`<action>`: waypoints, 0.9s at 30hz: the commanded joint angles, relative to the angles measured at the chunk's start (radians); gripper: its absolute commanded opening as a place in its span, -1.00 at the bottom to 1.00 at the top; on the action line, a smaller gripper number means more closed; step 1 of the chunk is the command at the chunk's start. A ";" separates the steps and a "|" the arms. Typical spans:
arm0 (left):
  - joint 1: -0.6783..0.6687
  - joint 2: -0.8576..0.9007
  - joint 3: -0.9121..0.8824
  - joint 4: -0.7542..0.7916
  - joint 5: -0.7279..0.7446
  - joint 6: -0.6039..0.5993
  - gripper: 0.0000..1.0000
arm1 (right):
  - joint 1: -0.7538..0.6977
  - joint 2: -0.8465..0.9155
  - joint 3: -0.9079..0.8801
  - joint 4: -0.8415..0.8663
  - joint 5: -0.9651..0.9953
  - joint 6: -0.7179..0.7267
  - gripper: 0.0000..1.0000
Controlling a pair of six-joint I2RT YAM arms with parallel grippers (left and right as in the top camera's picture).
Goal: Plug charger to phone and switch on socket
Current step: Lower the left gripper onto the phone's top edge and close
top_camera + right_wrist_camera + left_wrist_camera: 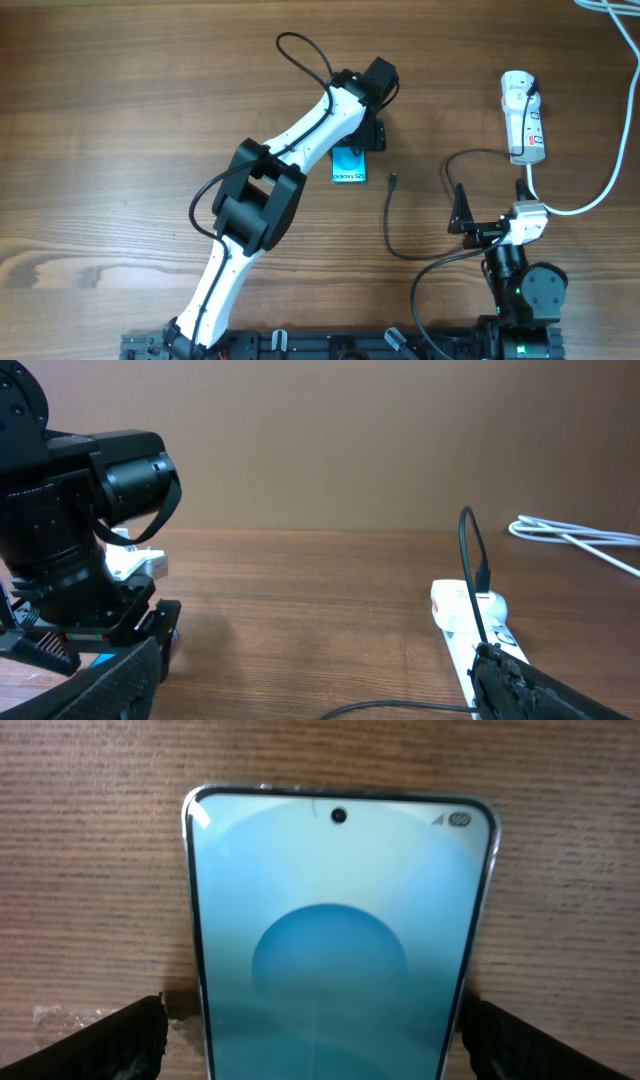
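Charger (388, 220) slack lies nearest the base, a thin black line curling up to its plug tip (394, 180). The tip rests free on the table (120, 120) just beside the phone (349, 170), not inserted. Near the cable's bend hangs the right gripper (458, 212), jaws spread wide and holding nothing. Beyond, the left gripper (315, 1020) straddles the phone, one finger (120, 1040) at each long edge; they are not pressing. Farthest, the socket (525, 118) lies well apart, with the black plug (530, 88) seated near its rounded end and the white lead (600, 200) trailing off. Its switch position is unreadable.

Step judged in hand: steadying the phone so the tip can be fetched. Done well, the left jaws bear evenly on both edges without lifting or skewing the phone, and leave its port end clear. The right gripper should take the cable close behind the tip, so that the tip does not droop, and bring it in along the phone's long axis. The port itself is not visible.
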 commanded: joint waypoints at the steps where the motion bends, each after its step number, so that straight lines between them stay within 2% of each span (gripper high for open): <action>1: 0.004 0.024 0.014 -0.019 0.000 -0.017 0.89 | 0.006 -0.009 -0.001 0.003 0.013 0.013 1.00; 6: 0.004 0.024 0.014 -0.024 0.001 -0.017 0.78 | 0.006 -0.009 -0.001 0.003 0.013 0.013 1.00; 14: 0.004 0.024 0.014 -0.024 0.001 -0.017 0.75 | 0.006 -0.009 -0.001 0.003 0.013 0.013 1.00; 17: 0.004 0.024 0.014 -0.024 0.004 -0.017 0.58 | 0.006 -0.009 -0.001 0.003 0.013 0.013 1.00; 22: 0.004 0.024 0.014 -0.024 0.004 -0.017 0.72 | 0.006 -0.009 -0.001 0.003 0.013 0.013 1.00; 24: 0.004 0.024 0.014 -0.024 0.008 -0.017 0.86 | 0.006 -0.009 -0.001 0.003 0.013 0.013 1.00; 27: 0.004 0.024 0.014 -0.022 0.043 -0.017 0.87 | 0.006 -0.009 -0.001 0.003 0.013 0.013 1.00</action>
